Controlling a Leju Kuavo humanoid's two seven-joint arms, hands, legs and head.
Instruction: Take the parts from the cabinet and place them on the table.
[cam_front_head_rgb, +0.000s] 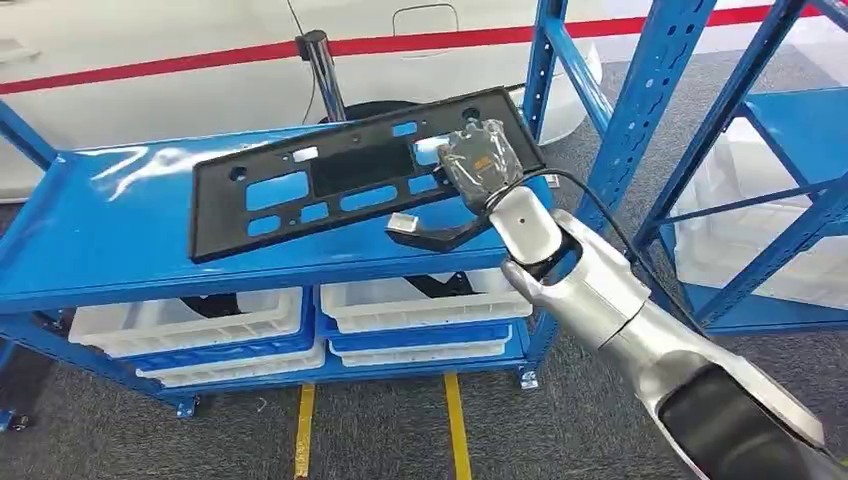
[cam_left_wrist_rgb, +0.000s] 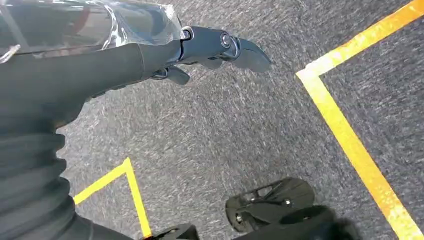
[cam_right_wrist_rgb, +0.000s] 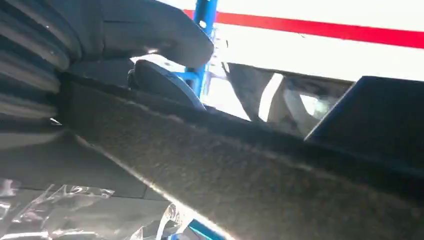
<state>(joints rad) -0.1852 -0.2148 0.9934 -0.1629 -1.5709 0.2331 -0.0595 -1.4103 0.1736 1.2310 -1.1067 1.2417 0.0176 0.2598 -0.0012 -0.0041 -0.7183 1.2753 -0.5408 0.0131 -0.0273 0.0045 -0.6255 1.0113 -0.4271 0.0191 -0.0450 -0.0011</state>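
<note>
Right hand (cam_front_head_rgb: 480, 160), wrapped in clear plastic, grips right end of flat black plastic panel with rectangular cut-outs (cam_front_head_rgb: 340, 175). Panel tilted, far edge raised, above top blue metal shelf (cam_front_head_rgb: 110, 225). White plastic bins (cam_front_head_rgb: 190, 320) on lower shelf, below hand. Left hand (cam_left_wrist_rgb: 200, 47) hangs over grey carpet floor (cam_left_wrist_rgb: 225, 125), fingers loosely apart, holding nothing. No readable writing.

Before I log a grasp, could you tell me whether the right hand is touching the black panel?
Touching: in the right wrist view the right hand closes over the black panel's edge.
</note>
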